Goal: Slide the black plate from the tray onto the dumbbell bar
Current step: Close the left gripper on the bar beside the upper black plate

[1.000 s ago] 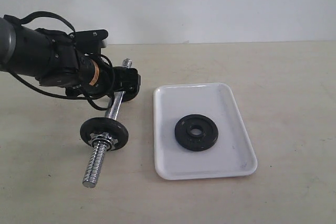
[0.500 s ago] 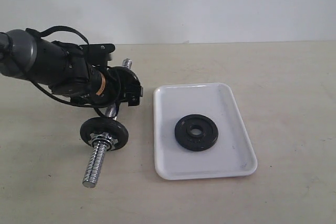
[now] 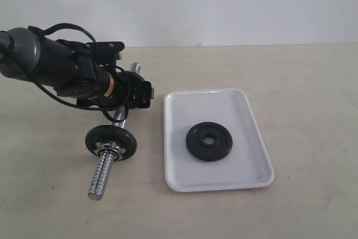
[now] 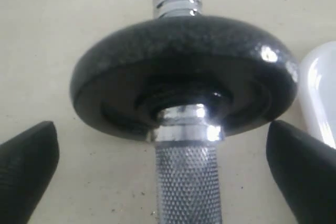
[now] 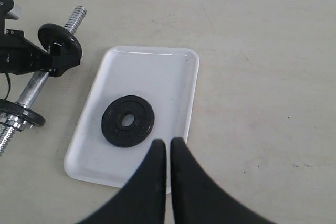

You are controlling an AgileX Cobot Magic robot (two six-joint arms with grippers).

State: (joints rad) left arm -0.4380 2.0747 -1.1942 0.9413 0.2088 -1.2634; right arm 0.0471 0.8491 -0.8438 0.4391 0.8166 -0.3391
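My left gripper (image 4: 163, 177) is spread wide and empty astride the knurled middle of the dumbbell bar (image 4: 186, 192), ready to steady it. The black plate (image 3: 209, 141) lies flat in the middle of the tray (image 3: 179, 110). My right gripper (image 5: 168, 142) hangs above, closed on nothing.

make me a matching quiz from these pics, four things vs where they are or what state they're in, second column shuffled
1. black plate
2. dumbbell bar
3. left gripper
4. right gripper

a. shut, holding nothing
b. lying flat in the tray
c. open, straddling the bar
d. lying on the table beside the tray

Pairs: 1-b, 2-d, 3-c, 4-a
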